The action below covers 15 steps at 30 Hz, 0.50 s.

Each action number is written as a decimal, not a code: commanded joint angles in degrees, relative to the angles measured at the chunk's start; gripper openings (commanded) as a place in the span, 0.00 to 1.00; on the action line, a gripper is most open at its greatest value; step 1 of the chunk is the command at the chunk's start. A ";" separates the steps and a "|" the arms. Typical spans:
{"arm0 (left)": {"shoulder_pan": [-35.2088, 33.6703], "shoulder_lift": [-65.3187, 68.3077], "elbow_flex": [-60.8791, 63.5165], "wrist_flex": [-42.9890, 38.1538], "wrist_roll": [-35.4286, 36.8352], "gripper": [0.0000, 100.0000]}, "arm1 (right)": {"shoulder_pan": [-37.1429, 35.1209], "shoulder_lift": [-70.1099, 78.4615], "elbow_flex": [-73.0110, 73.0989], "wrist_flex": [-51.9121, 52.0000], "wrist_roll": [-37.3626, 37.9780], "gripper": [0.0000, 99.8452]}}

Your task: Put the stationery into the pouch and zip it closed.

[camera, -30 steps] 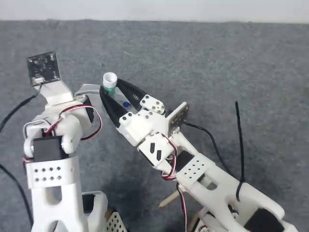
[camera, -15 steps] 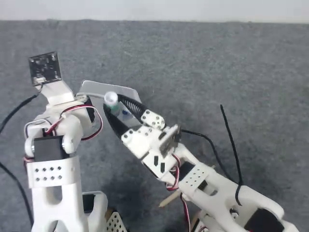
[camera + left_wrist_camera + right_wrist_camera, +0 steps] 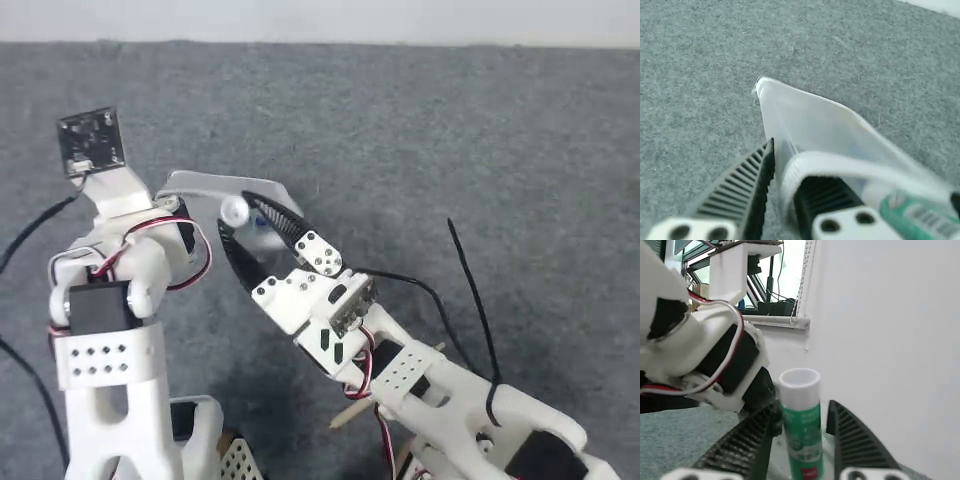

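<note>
Grey felt surface (image 3: 450, 120) carries 2 arms. Since 1 second ago the right claw (image 3: 240, 222) has come down toward the pouch (image 3: 205, 187), jaws opening around the upright glue stick (image 3: 234, 210). The left claw (image 3: 785, 165) pinches the clear pouch's rim, holding it open. The stick's lower end is at the pouch's mouth.
</note>
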 commanded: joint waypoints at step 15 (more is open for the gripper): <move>-0.18 -0.18 -0.57 -1.05 -0.44 0.01 | -0.57 -0.48 1.49 -1.10 -0.79 0.18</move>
